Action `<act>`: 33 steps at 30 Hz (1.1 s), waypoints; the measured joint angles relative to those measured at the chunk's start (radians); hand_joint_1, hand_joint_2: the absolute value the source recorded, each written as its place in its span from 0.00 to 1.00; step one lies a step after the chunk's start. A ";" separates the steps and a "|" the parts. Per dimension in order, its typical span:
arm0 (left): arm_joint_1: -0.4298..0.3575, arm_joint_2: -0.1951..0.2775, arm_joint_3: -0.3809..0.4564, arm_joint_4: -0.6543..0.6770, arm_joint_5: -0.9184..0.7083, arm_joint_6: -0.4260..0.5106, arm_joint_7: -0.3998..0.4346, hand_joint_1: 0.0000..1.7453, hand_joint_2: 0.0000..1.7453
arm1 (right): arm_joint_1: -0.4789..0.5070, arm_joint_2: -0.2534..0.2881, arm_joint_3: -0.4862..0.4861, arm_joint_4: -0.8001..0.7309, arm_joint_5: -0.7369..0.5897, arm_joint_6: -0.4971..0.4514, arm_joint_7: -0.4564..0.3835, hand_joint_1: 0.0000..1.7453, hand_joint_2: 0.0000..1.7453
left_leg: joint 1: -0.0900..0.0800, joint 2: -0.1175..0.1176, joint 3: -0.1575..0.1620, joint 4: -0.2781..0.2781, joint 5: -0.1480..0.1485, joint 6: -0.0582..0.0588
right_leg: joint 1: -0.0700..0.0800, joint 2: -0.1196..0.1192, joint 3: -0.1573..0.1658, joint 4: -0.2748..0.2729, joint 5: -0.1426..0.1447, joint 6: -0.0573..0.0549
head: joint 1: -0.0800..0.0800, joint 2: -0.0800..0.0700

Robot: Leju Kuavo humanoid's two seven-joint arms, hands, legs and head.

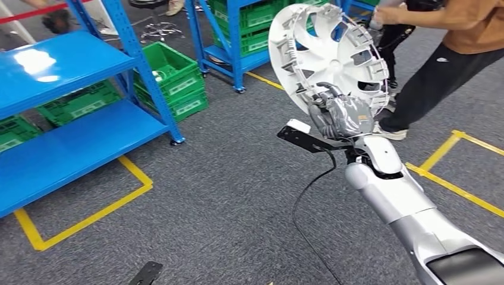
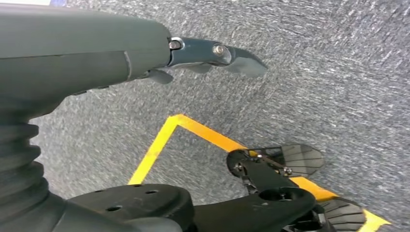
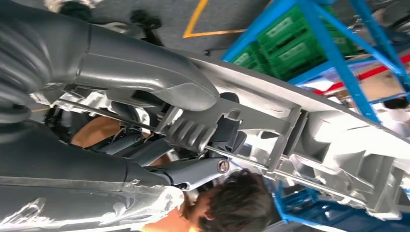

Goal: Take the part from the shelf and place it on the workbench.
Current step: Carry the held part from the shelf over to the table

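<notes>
The part is a white plastic wheel cover (image 1: 324,50), held upright in the air above the grey carpet. My right hand (image 1: 340,116) grips its lower rim, thumb and fingers clamped on the edge. In the right wrist view the thumb (image 3: 159,79) presses on the cover's ribbed inner side (image 3: 309,140) while darker fingers (image 3: 193,171) close from the other face. My left hand (image 2: 145,53) hangs over the carpet with its fingers held straight and apart, nothing in it.
A blue shelf (image 1: 65,113) stands at the left, green crates (image 1: 172,80) beside it and more behind. Yellow floor tape (image 1: 89,219) marks bays. A person in an orange top (image 1: 451,47) stands close behind the cover at the right.
</notes>
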State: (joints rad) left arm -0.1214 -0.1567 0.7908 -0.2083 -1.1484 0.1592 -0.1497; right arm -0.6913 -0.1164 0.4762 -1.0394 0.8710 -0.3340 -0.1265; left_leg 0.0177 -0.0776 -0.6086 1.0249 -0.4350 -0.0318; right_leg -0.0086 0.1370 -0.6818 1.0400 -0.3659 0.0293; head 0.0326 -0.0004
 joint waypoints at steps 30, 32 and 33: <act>0.004 0.001 0.017 -0.001 -0.003 -0.007 -0.001 0.00 1.00 | 0.018 -0.035 -0.039 -0.002 0.016 -0.005 0.012 1.00 1.00 | -0.007 0.001 -0.006 0.012 -0.004 0.012 | -0.003 -0.004 -0.007 0.012 -0.008 -0.006 | 0.008 0.000; 0.003 0.002 0.017 -0.001 -0.003 -0.007 -0.001 0.00 1.00 | 0.019 -0.041 -0.046 -0.004 0.017 -0.006 0.012 1.00 1.00 | -0.008 0.015 0.000 -0.002 -0.005 0.014 | -0.007 0.016 -0.012 0.005 -0.001 0.009 | 0.007 0.000; 0.002 0.001 0.017 -0.001 -0.004 -0.008 -0.001 0.00 1.00 | 0.021 -0.046 -0.048 -0.005 0.018 -0.006 0.012 1.00 1.00 | -0.008 0.025 0.002 -0.006 -0.002 0.019 | -0.006 0.006 -0.016 0.006 -0.001 0.014 | 0.007 0.000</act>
State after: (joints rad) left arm -0.1191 -0.1554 0.8080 -0.2090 -1.1521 0.1516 -0.1503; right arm -0.6701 -0.1622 0.4278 -1.0443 0.8886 -0.3403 -0.1142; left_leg 0.0101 -0.0528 -0.6071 1.0186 -0.4372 -0.0124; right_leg -0.0148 0.1435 -0.6981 1.0459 -0.3672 0.0437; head 0.0401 -0.0004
